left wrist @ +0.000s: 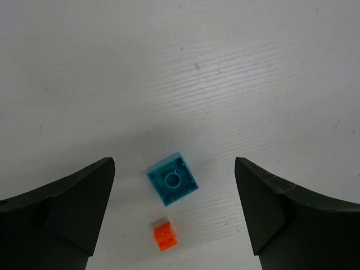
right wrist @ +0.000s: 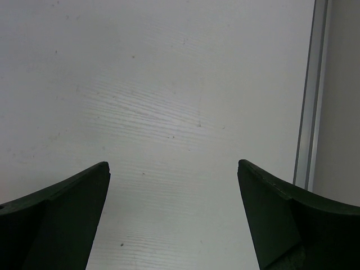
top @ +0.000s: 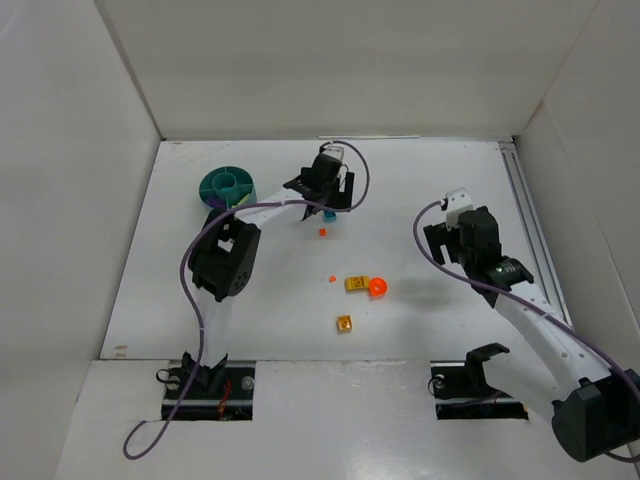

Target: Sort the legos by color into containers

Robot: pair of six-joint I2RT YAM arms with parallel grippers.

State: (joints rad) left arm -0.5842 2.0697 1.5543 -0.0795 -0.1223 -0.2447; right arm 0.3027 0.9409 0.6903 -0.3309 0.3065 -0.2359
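A teal brick [left wrist: 172,179] lies upside down on the white table, with a tiny orange brick [left wrist: 165,235] just below it; both sit between my open left fingers. In the top view the left gripper [top: 328,200] hovers over the teal brick [top: 329,214], with the orange brick [top: 322,232] beside it. The teal divided bowl [top: 227,187] stands to its left, with a yellowish bit inside. Two yellow bricks [top: 355,284] [top: 344,323], an orange round piece [top: 378,288] and an orange speck [top: 331,278] lie mid-table. My right gripper [top: 447,235] is open and empty over bare table.
White walls enclose the table on three sides. A metal rail [right wrist: 308,101] runs along the right edge, close to the right gripper. A purple cable loops from each arm.
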